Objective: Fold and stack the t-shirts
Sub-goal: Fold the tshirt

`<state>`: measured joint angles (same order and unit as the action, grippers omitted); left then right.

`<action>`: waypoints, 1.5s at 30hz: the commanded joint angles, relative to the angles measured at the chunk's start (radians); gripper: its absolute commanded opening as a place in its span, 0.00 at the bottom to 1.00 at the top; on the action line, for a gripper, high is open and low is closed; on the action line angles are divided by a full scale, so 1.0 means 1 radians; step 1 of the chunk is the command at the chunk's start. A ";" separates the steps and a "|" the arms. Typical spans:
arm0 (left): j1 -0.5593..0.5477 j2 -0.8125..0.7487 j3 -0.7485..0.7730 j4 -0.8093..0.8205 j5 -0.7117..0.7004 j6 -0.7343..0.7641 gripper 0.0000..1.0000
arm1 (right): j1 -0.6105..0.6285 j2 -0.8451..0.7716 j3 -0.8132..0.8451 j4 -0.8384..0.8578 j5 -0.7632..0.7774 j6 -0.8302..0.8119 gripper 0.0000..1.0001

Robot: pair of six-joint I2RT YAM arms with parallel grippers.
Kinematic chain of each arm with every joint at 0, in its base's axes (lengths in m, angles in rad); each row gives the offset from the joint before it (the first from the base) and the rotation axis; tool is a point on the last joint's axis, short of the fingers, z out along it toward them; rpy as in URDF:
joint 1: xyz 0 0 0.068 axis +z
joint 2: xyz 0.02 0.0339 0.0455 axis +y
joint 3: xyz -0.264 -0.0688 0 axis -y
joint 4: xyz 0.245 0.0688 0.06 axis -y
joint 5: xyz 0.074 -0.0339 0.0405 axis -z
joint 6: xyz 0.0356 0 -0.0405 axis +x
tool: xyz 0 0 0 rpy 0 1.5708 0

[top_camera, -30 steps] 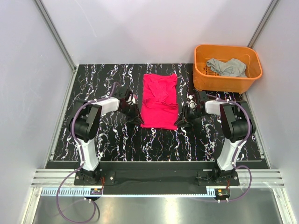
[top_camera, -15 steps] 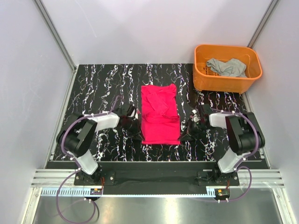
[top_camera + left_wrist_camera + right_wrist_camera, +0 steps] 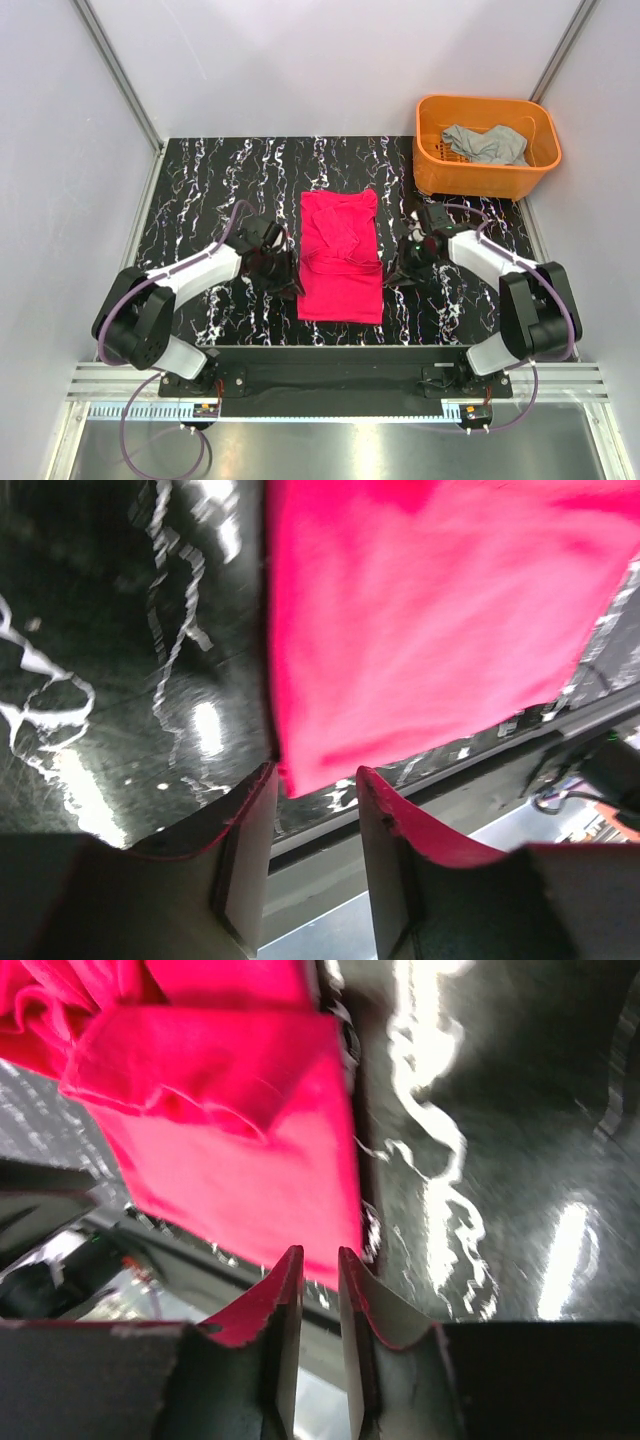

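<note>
You look mid-fold on the magenta-red t-shirt [image 3: 340,260], left hand [image 3: 315,777] and right hand [image 3: 320,1256] both released beside it; next, move to the sides of its middle.

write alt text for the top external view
A magenta-red t-shirt lies folded into a long strip on a black marbled table, with the left gripper and right gripper low at either side of its near half. A grey t-shirt sits crumpled in an orange basket at the far right.
</note>
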<state>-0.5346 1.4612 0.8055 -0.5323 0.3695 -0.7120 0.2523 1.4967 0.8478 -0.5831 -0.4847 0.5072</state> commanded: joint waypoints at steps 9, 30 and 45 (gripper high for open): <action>0.016 0.010 0.107 -0.023 0.028 0.045 0.39 | 0.134 0.200 0.097 0.198 0.149 0.134 0.20; 0.019 0.275 0.365 -0.014 0.140 0.111 0.44 | 0.071 0.413 0.659 -0.070 0.152 -0.065 0.43; 0.169 0.511 0.589 0.000 0.108 0.126 0.40 | 0.068 0.157 0.295 -0.015 -0.005 0.039 0.42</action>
<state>-0.4335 1.9480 1.2884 -0.5655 0.4885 -0.6048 0.3180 1.6878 1.1492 -0.6296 -0.4431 0.5156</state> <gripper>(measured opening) 0.405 0.423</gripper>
